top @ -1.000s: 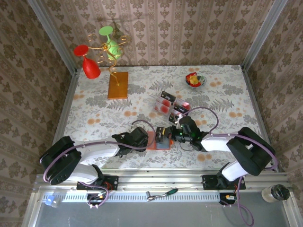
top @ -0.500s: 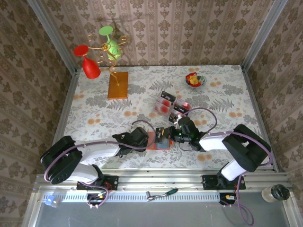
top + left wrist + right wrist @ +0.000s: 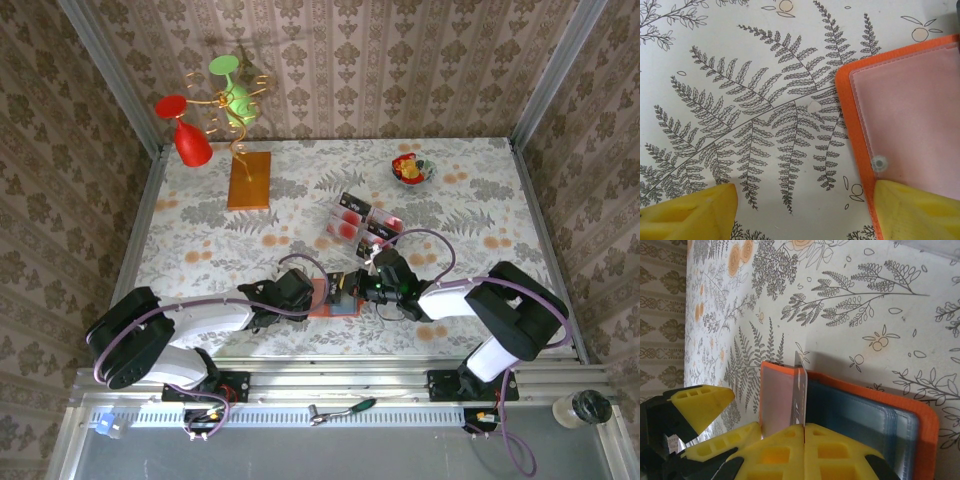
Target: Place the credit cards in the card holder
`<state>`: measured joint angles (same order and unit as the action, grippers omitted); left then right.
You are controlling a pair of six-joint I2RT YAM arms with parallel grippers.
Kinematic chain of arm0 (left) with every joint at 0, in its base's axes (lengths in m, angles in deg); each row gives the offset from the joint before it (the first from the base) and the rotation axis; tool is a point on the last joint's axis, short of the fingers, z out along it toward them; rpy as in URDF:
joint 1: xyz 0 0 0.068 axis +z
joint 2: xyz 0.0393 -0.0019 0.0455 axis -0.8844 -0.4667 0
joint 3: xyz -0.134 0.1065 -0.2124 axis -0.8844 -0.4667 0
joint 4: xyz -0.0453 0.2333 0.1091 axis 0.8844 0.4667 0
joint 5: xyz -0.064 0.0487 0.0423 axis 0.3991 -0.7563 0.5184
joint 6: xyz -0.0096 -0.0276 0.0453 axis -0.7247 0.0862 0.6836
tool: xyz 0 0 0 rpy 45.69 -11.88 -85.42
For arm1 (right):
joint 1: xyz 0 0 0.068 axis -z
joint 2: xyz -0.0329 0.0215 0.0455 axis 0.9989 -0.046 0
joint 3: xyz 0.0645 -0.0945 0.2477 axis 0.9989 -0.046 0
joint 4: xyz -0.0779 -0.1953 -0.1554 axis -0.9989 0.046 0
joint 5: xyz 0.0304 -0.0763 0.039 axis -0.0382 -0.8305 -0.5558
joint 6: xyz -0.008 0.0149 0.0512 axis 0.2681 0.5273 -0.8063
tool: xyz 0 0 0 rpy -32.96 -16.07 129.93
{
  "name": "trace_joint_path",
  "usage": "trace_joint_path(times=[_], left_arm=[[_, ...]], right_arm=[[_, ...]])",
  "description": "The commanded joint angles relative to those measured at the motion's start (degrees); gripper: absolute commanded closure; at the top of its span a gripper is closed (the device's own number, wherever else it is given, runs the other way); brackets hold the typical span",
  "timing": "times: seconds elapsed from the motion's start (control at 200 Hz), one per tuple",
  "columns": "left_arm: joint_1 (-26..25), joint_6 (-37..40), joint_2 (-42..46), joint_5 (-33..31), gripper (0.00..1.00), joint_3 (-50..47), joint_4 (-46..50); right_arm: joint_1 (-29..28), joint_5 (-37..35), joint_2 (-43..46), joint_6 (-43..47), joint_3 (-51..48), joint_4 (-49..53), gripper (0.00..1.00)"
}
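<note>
Right gripper [image 3: 804, 432] pinched shut on 1 credit card [image 3: 799, 395], edge-on, lower edge at the open card holder [image 3: 925, 425] lying between the 2 arms. Thin, stiff, slick, light; probably best gripped by a short edge. Left gripper [image 3: 802, 217] spread wide, empty, 1 finger over the holder's flap.

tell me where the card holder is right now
In the top view the card holder lies open near the front edge of the table, between the left gripper and right gripper, on the near side of the clear tray.
</note>
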<state>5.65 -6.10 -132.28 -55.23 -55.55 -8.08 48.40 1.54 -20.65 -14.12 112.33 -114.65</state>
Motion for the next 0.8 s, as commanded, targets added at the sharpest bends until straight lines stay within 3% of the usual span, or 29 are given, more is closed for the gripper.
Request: trace_joint_path(times=[0.0, 0.795], left_arm=[[0.11, -0.53, -0.46, -0.68, 0.27, 0.46, 0.46], [0.11, -0.5, -1.11, -0.77, 0.27, 0.4, 0.11]], right_arm=[[-0.59, -0.15, -0.6, -0.12, -0.29, -0.02, 1.0], [-2.52, 0.18, 1.0, 1.81, 0.39, 8.34, 1.0]])
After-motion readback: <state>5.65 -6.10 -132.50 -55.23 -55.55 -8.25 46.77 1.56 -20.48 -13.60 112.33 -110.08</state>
